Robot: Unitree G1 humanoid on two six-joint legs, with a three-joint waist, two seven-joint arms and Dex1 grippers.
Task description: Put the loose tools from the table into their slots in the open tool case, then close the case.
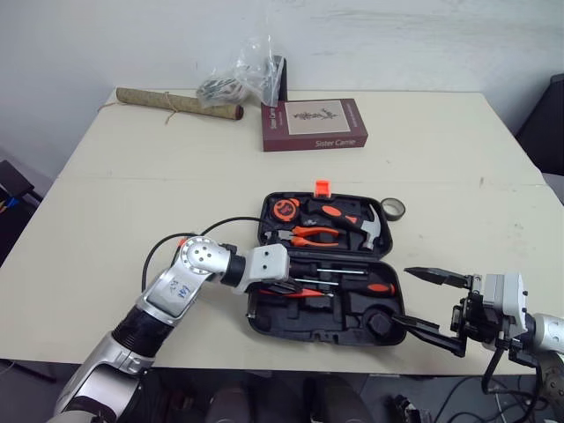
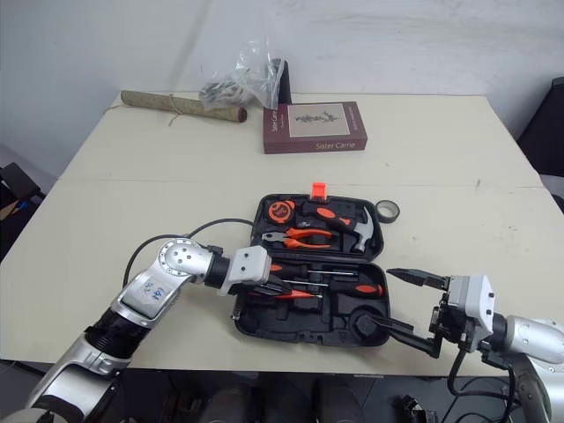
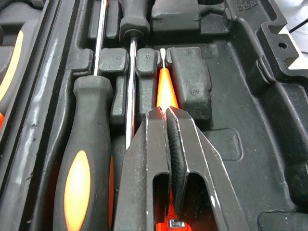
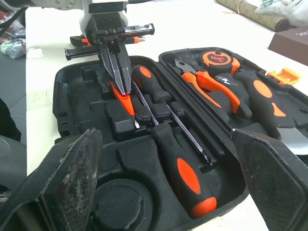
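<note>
**Left Gripper Seating a Screwdriver in the Tool Case**

Arm pose. The left arm reaches in from the near left edge of the table, forearm roughly level. Its left gripper (image 4: 125,91) points down into the nearer half of the open tool case (image 1: 308,324). The right arm is at the near right corner of the case. The right gripper (image 1: 404,296) points toward the case wall beside an empty round recess.

Inventory.
- Nearer half: two large screwdrivers (image 4: 185,175) (image 4: 149,83) lying side by side with handles at opposite ends, and one small orange screwdriver (image 3: 166,89).
- Lid half: one tape measure (image 1: 285,209), one pair of pliers (image 1: 308,234), one hammer (image 1: 352,220).
- On the table: one roll of tape (image 1: 393,209) just beside the far right corner of the case. Well beyond the case are one book (image 1: 313,123), one rolled mat (image 1: 176,103) and one plastic bag (image 1: 238,79).

Gripper state. The left fingers are pressed together, pinching the small orange screwdriver. Its blade lies in a narrow channel next to the shaft of a large screwdriver. The right fingers are spread wide and hold nothing.
</note>
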